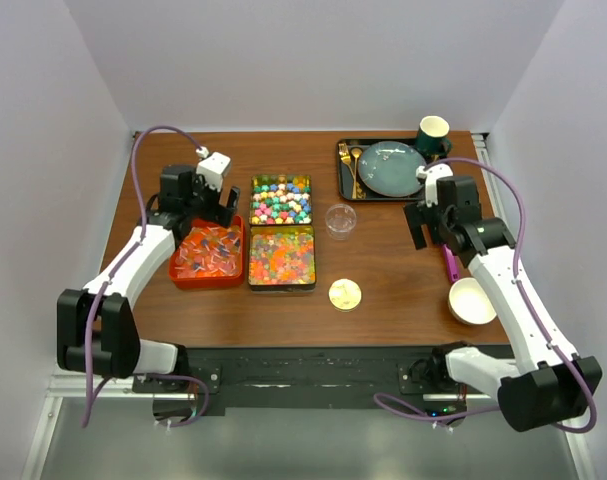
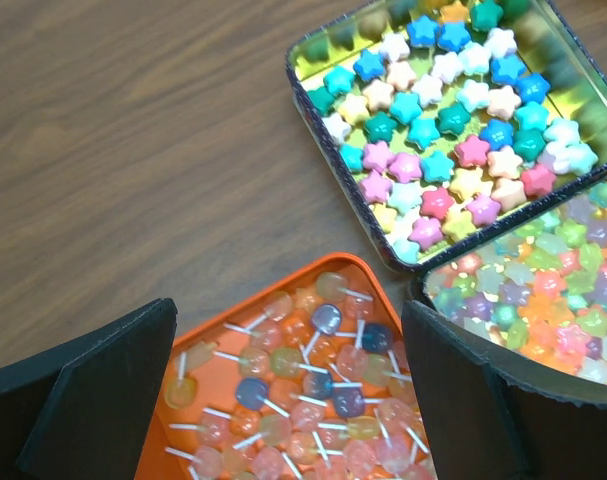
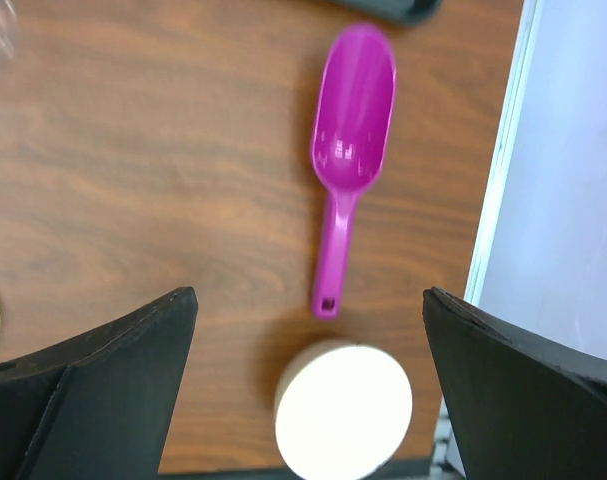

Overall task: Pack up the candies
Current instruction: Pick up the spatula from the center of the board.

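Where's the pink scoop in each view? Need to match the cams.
Top external: scoop at right, partly hidden under the right arm, just above the white bowl.
Left wrist: not in it.
Right wrist: scoop upper middle, handle pointing down at the bowl.
Shared landmark: the white bowl, by the scoop's handle end in both views that show it.

High overhead and close left-wrist views share candies (image 1: 280, 199) (image 2: 453, 150).
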`<state>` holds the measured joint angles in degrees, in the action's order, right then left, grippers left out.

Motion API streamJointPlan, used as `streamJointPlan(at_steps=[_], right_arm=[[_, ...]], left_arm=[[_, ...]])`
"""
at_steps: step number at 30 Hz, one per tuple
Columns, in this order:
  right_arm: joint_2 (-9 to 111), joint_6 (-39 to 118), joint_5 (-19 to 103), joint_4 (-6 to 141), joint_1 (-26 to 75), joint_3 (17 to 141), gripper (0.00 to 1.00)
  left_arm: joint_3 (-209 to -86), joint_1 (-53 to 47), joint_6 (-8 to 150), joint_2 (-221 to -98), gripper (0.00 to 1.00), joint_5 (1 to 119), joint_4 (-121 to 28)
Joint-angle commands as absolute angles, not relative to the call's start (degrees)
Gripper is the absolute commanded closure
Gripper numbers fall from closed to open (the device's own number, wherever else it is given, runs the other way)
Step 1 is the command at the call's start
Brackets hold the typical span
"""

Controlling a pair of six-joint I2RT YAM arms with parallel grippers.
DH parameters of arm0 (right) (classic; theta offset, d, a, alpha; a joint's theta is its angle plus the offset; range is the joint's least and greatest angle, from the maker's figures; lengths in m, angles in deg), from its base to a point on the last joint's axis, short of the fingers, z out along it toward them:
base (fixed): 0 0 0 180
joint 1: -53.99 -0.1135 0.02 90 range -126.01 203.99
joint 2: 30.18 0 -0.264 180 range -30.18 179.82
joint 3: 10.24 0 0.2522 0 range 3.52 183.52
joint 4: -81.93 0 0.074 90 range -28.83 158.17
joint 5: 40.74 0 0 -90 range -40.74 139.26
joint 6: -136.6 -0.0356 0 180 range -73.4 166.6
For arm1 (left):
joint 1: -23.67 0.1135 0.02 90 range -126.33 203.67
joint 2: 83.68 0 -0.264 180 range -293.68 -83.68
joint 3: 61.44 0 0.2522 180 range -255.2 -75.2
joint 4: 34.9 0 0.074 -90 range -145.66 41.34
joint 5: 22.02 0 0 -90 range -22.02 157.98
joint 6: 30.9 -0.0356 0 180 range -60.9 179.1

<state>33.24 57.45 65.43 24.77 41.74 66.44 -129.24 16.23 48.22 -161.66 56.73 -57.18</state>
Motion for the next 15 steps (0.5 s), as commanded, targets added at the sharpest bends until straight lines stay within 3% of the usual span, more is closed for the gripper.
streamJointPlan(at_steps=[1, 6, 10, 15], right_arm=[[32.92, 64.40, 64.57, 18.26, 42.91, 66.27, 0.01], [37.22, 67.60, 67.46, 10.98, 48.09, 68.29, 0.01], [37.23, 68.74, 61.05, 8.67, 50.48, 69.00, 0.02], [39.77, 71.29, 59.10, 11.03, 50.74, 66.20, 0.11]], left_arm=[[-133.55, 15.06, 50.83, -161.64, 0.00, 58.05, -60.96], [-134.52, 14.53, 51.98, -161.03, 0.00, 54.37, -60.53], [-133.73, 14.18, 50.75, -159.18, 0.00, 49.45, -59.12], [-133.38, 14.18, 47.59, -158.39, 0.00, 40.67, -60.88]])
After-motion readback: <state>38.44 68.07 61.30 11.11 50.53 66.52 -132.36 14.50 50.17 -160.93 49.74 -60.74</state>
